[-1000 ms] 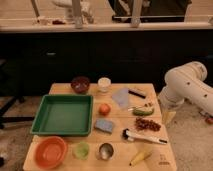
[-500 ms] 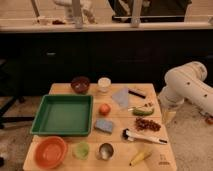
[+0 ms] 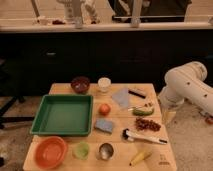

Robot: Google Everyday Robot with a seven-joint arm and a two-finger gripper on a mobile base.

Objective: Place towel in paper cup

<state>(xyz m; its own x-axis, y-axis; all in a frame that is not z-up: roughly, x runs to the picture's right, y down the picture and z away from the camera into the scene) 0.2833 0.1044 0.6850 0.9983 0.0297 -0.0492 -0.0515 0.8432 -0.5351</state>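
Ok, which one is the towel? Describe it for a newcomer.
On the table, with the claw hanging off its right edge, find the green tray. The towel lies flat beyond the tray's far right corner, just right of the white paper cup. Unlike the thicker blue-grey pad nearer the camera, it is thin and pale.

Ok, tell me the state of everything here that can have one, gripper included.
paper cup: upright, beside the dark red bowl.
towel: flat on the table, right of the paper cup, not in it.
green cup: upright.
metal cup: upright.
gripper: raised beside the table's right edge, apart from the towel.
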